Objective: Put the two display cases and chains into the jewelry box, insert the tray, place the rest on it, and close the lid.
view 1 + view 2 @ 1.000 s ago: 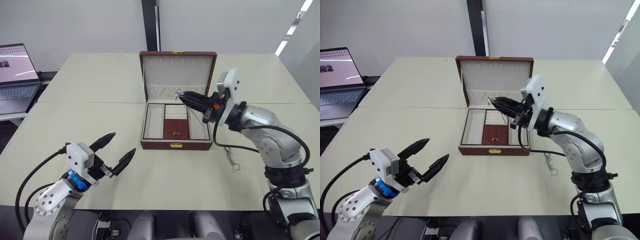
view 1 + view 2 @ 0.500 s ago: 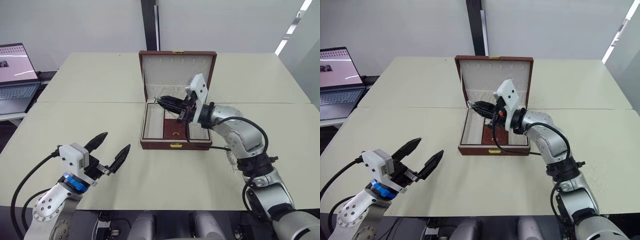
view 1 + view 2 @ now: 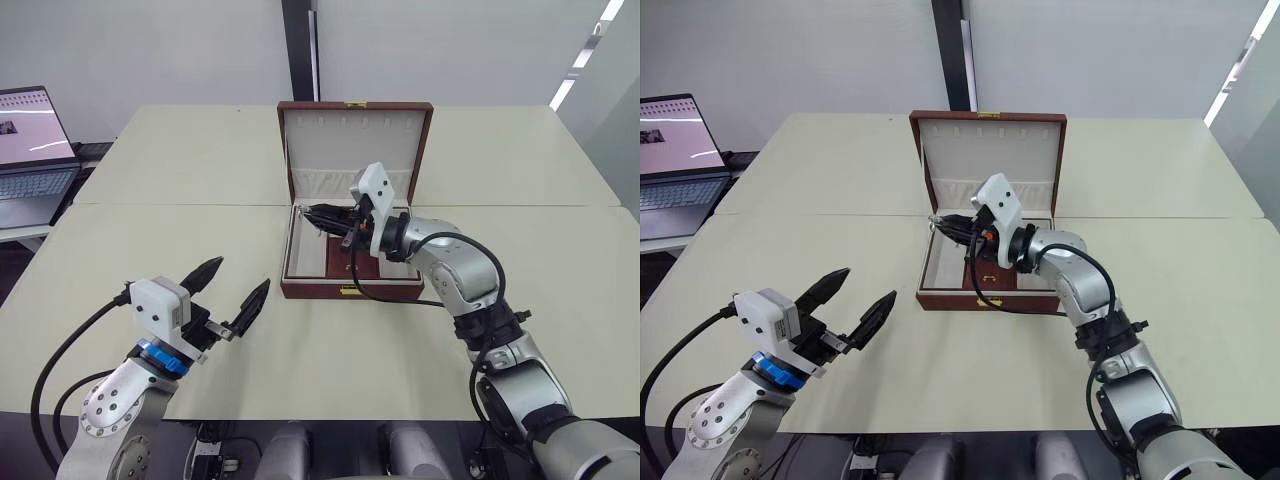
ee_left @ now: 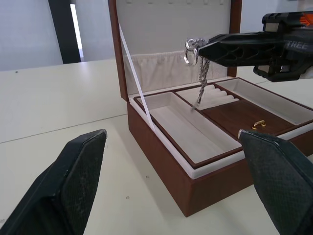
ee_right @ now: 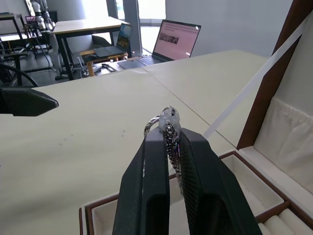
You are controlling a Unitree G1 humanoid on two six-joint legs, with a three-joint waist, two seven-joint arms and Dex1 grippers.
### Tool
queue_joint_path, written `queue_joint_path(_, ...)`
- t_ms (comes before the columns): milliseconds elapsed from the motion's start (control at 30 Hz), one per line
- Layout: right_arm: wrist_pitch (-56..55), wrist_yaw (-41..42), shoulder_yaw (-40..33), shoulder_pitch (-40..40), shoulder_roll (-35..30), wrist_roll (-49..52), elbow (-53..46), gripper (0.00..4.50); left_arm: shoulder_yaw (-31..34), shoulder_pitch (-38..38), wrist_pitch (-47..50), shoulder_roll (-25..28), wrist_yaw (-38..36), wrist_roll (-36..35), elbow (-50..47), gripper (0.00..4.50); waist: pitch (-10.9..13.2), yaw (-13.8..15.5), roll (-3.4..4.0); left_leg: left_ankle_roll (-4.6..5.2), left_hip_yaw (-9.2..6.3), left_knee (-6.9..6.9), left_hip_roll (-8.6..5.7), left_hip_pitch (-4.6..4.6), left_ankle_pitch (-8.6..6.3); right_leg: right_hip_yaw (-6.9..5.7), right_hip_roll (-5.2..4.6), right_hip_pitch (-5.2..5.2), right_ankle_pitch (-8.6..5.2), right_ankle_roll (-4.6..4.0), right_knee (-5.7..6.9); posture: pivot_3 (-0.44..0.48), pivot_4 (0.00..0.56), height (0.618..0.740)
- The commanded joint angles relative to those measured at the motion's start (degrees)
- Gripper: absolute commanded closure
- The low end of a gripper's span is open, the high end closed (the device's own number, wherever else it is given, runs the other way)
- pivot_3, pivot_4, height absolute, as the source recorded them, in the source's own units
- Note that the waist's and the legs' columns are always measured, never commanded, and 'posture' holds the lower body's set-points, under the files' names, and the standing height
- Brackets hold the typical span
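Observation:
The brown jewelry box point(image 3: 350, 291) stands open at the table's middle, its cream-lined lid point(image 3: 356, 140) upright. My right gripper point(image 3: 311, 214) is shut on a silver chain point(image 4: 201, 82), which dangles over the long left compartment point(image 4: 185, 128). A ring-roll section and a dark brown panel with a gold clasp point(image 4: 247, 117) lie in the box's middle; I cannot tell whether that panel is a display case. No separate tray can be made out. My left gripper point(image 3: 237, 280) hovers open near the table's front left, holding nothing.
An open laptop point(image 3: 30, 140) sits on a side table at the far left. A white ribbon stay point(image 4: 133, 78) runs from the lid to the box's left wall. Bare tabletop surrounds the box, except for another silver chain at its front right, now hidden behind my right arm.
My right gripper has carried the chain leftward from the box's right side to above its left compartment. The left gripper has barely shifted.

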Motion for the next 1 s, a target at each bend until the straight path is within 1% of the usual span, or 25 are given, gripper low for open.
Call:
queue_joint_path(33,-1.96,0.54,0.11,0.03,0.81,-1.08,0.4,4.39,-0.34,-0.58,0.4,-0.08,0.66,0.0,-2.47,0.0,0.0,0.0,0.0,0.0,0.01,0.0,0.0,0.0,0.0,-0.01,0.0,0.0,0.0,0.0,0.0,0.0,0.15,0.74)
queue_joint_path(467,-3.13,0.18,0.7,0.18,1.82,-5.42,4.98,4.39,-0.13,-0.74,0.92,-0.26,0.43,-0.25,-2.63,0.0,0.0,-0.02,0.0,-0.01,0.01,0.0,0.0,-0.01,0.0,0.0,0.01,-0.01,0.0,0.0,0.0,0.0,0.15,0.74)
queue_joint_path(500,-2.99,0.36,0.7,0.28,1.78,-5.54,4.96,3.83,-0.06,-0.64,0.78,-0.3,0.33,-0.23,-2.49,0.0,0.0,-0.02,0.0,-0.01,0.01,0.0,0.0,-0.01,0.0,0.0,0.01,-0.01,0.0,0.0,0.0,0.0,0.15,0.74)
queue_joint_path(567,-2.41,0.48,0.15,0.37,1.95,-5.05,4.58,3.48,0.01,-0.46,0.64,-0.35,0.17,-0.25,-2.38,0.0,0.0,-0.02,0.0,-0.01,0.01,0.0,0.0,-0.01,0.0,0.0,0.01,-0.01,0.0,0.0,0.0,0.0,0.15,0.74)
queue_joint_path(767,-1.91,0.28,-1.38,0.23,2.2,-3.93,3.55,1.96,-0.06,-0.25,0.22,-0.54,-0.52,-0.04,-1.76,0.0,0.0,-0.02,0.0,-0.01,0.01,0.0,0.0,-0.01,0.0,0.0,0.01,-0.01,0.0,-0.01,0.0,0.0,0.15,0.74)
queue_joint_path(900,-1.13,0.52,-3.68,1.57,0.98,-2.68,1.3,0.82,-0.16,-0.41,-0.42,-0.5,-1.46,0.03,-0.48,0.0,0.0,0.0,0.0,-0.01,0.01,0.0,0.0,-0.01,0.0,0.0,0.0,-0.01,0.0,-0.01,0.0,0.0,0.15,0.74)
queue_joint_path(967,-0.51,1.0,-5.48,3.52,-1.0,-1.46,-1.41,0.1,-0.14,-0.33,-0.92,-0.35,-2.48,0.0,0.48,0.0,0.0,0.12,0.0,0.0,0.01,-0.01,0.0,-0.03,0.0,0.0,0.0,-0.01,0.0,-0.01,-0.02,0.0,0.15,0.74)
queue_joint_path(1000,0.06,1.2,-6.95,4.89,-2.28,-0.25,-3.47,0.04,-0.13,-0.39,-1.21,-0.11,-3.24,-0.06,1.18,0.0,0.0,0.21,0.0,-0.01,-0.01,0.0,-0.01,-0.05,0.0,-0.01,0.0,-0.01,0.0,0.0,-0.03,0.0,0.15,0.74)
